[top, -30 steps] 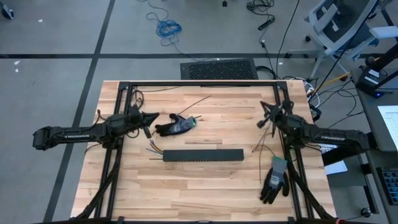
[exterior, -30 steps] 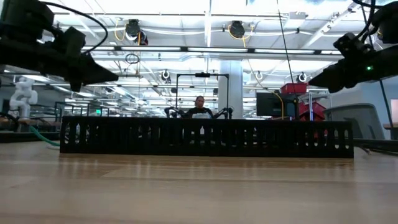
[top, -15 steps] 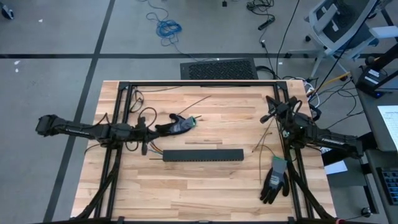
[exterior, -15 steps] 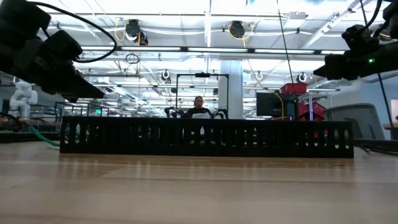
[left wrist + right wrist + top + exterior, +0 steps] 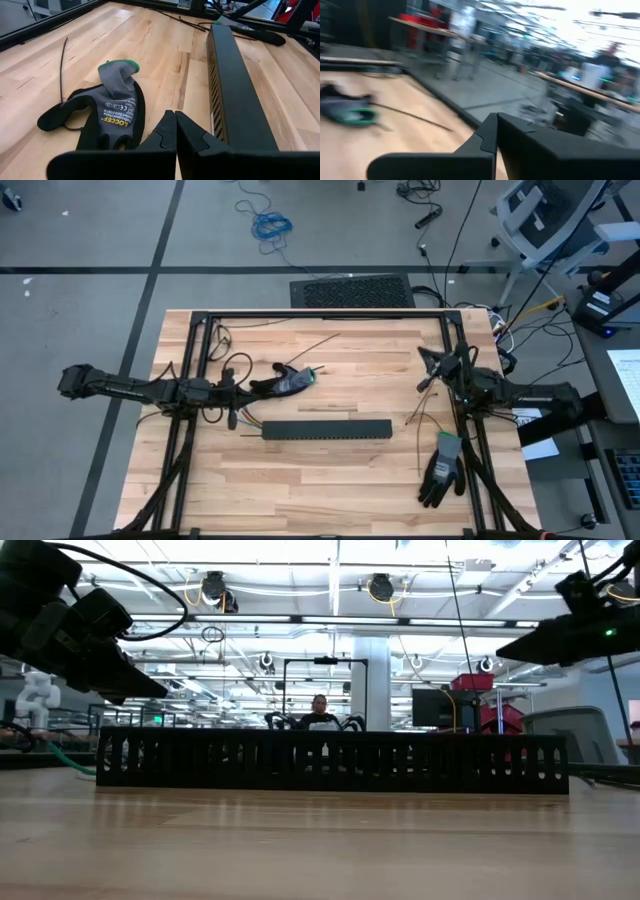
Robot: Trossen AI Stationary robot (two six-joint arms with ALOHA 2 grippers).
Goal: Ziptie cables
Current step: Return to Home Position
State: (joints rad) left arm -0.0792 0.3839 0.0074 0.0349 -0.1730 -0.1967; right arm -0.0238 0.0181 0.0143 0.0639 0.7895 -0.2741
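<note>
Cable ends (image 5: 250, 421) beside closed black duct (image 5: 327, 428)

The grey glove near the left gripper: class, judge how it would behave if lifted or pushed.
The glove lies crumpled, cuff folded, so it would probably sag limply. Its knit fabric looks light. Pushed, it should bunch, not roll.

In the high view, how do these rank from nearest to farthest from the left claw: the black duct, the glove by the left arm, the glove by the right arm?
From the left claw:
1. Glove by the left arm, just ahead of it.
2. Black duct, middle of the table.
3. Glove by the right arm, far right side.
</note>
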